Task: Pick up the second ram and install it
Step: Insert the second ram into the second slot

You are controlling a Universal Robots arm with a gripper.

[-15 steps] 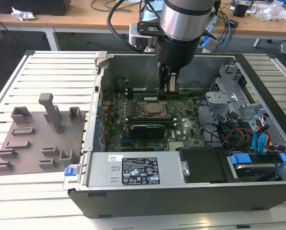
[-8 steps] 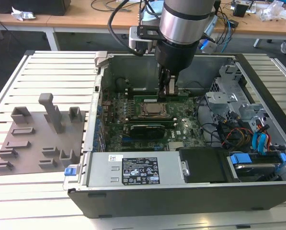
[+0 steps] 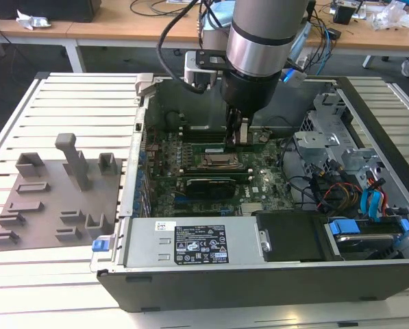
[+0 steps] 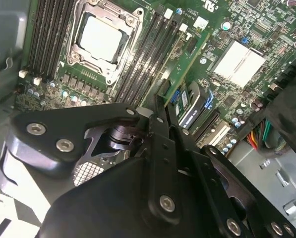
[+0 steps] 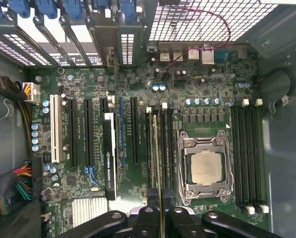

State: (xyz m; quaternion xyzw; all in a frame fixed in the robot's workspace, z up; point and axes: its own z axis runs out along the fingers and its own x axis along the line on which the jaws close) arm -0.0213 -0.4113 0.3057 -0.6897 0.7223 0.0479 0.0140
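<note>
My gripper (image 3: 240, 133) is down inside the open computer case, over the green motherboard (image 3: 259, 185). It is shut on the second ram (image 5: 155, 148), a thin green stick seen edge-on. The stick runs along the dark memory slots (image 5: 165, 148) beside the CPU socket (image 5: 205, 166). In the second wrist view the ram (image 4: 185, 64) stretches out from the black fingers (image 4: 157, 124) toward the slots by the socket (image 4: 103, 37). In the first wrist view my gripper (image 5: 157, 198) clamps the stick around its middle. I cannot tell whether the stick touches a slot.
A grey holder tray (image 3: 53, 199) with plastic blocks lies on the slatted table at the exterior view's left. A black expansion card (image 5: 109, 153) stands next to the slots. The power supply (image 3: 190, 243), drive cage (image 3: 327, 137) and cable bundles (image 3: 355, 199) crowd the case.
</note>
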